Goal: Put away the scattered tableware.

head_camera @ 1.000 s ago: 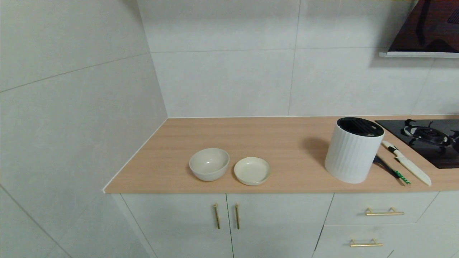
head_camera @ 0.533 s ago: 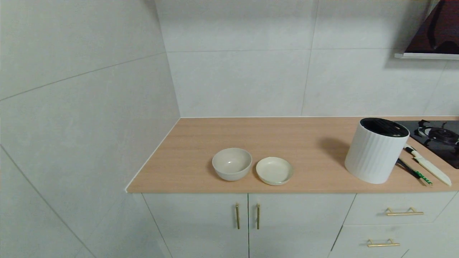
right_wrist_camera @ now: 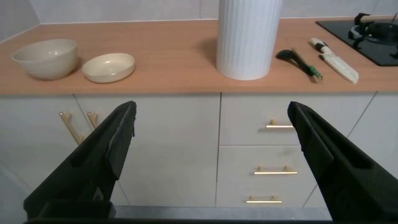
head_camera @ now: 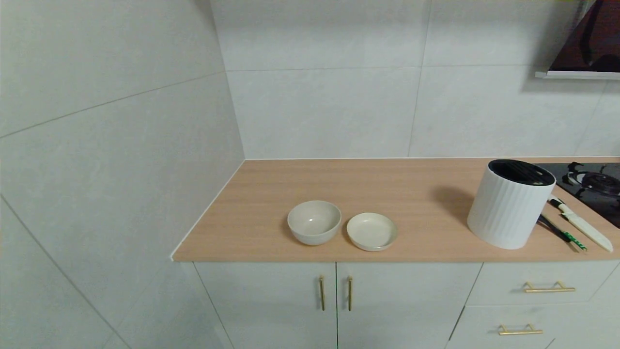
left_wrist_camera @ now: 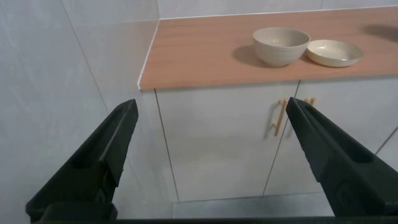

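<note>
1. Bowl (head_camera: 314, 222) and saucer (head_camera: 371, 231) sit side by side near the front edge of the counter (head_camera: 387, 184).
2. Ribbed holder (head_camera: 508, 206), dark utensil (head_camera: 562, 233) and knife (head_camera: 581, 224) occupy its right end.
3. Left gripper (left_wrist_camera: 211, 107) and right gripper (right_wrist_camera: 211, 109) hang below that edge, jaws wide apart; best clear it first.

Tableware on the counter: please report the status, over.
Left pincer and right pincer both open, empty, short of the counter. Bowl and shallow dish side by side near its front edge, not yet gripped. Knife and dark utensil lie beside white holder.
</note>
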{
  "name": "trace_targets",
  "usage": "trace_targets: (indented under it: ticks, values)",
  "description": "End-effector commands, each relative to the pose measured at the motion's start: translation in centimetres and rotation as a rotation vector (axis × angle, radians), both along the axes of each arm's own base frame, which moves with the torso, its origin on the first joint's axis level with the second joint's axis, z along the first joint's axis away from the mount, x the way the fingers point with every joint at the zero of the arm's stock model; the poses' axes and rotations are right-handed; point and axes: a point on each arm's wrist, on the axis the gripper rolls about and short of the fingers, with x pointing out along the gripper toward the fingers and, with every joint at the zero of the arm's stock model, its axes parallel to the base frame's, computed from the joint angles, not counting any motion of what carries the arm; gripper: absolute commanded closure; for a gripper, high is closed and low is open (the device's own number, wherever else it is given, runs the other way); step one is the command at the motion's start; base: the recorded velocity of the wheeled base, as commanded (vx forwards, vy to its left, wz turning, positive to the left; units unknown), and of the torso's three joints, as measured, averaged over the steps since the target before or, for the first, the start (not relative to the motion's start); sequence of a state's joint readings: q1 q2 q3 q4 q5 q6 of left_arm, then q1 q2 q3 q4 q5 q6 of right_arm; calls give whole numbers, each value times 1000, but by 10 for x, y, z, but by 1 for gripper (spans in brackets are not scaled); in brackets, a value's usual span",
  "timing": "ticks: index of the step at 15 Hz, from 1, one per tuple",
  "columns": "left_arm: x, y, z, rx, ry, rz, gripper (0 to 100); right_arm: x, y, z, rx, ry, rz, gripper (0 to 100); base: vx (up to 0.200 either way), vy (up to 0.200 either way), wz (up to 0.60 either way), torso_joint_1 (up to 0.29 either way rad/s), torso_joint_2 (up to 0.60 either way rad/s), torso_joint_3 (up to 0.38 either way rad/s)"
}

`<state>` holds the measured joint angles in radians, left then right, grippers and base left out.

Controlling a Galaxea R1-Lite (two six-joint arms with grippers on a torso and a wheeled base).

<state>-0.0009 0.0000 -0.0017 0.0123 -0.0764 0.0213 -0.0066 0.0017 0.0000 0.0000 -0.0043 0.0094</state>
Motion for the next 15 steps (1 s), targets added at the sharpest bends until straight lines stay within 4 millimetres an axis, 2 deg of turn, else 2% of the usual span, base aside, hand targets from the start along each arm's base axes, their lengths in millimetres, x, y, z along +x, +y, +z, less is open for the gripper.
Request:
trace_targets:
  ticks: [1,4,6,15]
  values:
    - [0,0,0,0,0,1,0,0,0,0,0,0,0,0,0,0,0,0,0,0]
    - [0,0,0,0,0,1,0,0,0,0,0,0,0,0,0,0,0,0,0,0]
    - [0,0,0,0,0,1,0,0,0,0,0,-2,0,0,0,0,0,-144,310,161]
    - [0,0,0,0,0,1,0,0,0,0,0,0,0,0,0,0,0,-234,519,278]
